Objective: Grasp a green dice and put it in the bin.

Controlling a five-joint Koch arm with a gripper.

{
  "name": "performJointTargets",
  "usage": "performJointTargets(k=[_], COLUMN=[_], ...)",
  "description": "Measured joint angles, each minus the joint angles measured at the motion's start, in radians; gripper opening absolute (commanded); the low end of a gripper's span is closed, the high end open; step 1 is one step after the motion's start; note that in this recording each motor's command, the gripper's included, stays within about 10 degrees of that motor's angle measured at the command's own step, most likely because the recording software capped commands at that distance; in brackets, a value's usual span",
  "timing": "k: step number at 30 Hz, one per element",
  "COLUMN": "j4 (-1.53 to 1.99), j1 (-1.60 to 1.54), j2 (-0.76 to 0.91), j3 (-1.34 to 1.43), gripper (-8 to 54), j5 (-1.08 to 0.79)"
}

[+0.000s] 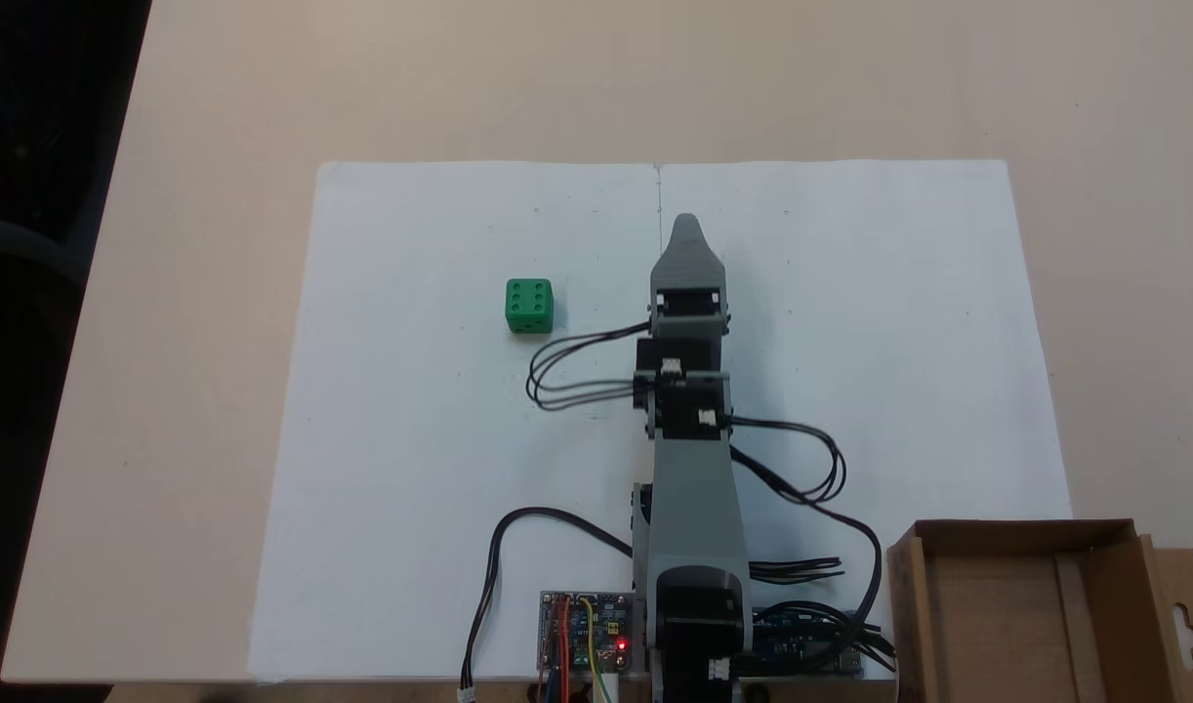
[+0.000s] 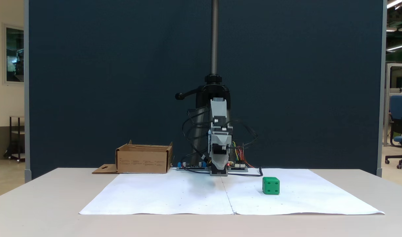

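Note:
The green dice (image 1: pixel 529 305) rests on the white paper, six pips up in a fixed view, and it also shows low at the right of centre (image 2: pixel 271 186). My grey gripper (image 1: pixel 687 234) points away from the base, to the right of the dice and well apart from it. Seen from the front the gripper (image 2: pixel 219 148) faces the camera above the paper, left of the dice. A single pointed tip shows, so the jaws' spacing is unreadable. The bin (image 1: pixel 1007 532), a brown cardboard box, stands beside the arm's base and appears at the left (image 2: pixel 143 161) from the front.
White paper sheets (image 1: pixel 850 293) cover the middle of the beige table. Control boards (image 1: pixel 585 630) and looping black cables (image 1: pixel 577 376) sit around the arm's base. The bin's slotted flap (image 1: pixel 1182 615) lies flat beside it. A dark panel (image 2: pixel 89 82) and a pole (image 2: pixel 214 36) stand behind.

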Motion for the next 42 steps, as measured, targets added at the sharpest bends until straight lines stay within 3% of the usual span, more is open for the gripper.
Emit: performJointTargets(k=[10, 21, 27, 32, 42], j4=[0.604, 1.184, 1.454, 1.520, 1.522], j1=[-0.028, -0.183, -0.333, -0.428, -0.477], j2=[-0.008, -0.324, -0.399, -0.436, -0.693], j3=[-0.325, -0.845, -0.888, -0.928, -1.118], gripper=[39.0, 39.6, 39.8, 40.9, 44.4], j5=[0.018, 0.314, 0.480, 0.580, 0.589])
